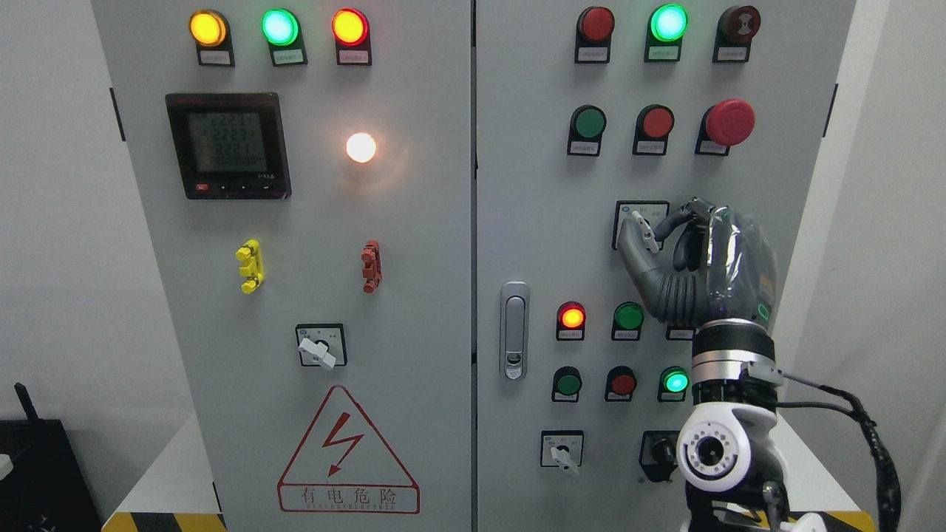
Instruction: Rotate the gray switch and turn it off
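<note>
While the right hand (676,255) pinches the gray switch (644,230) between thumb and fingers, upper right on the cabinet's right door (532,222), the step looks like the turn itself; next, the wrist likely must twist the lever to off without slipping. A red emergency stop button (729,122) sits above, green and red pushbuttons (628,316) below, near the wrist

Right hand (691,258) raised upright, fingers curled, thumb extended
</note>
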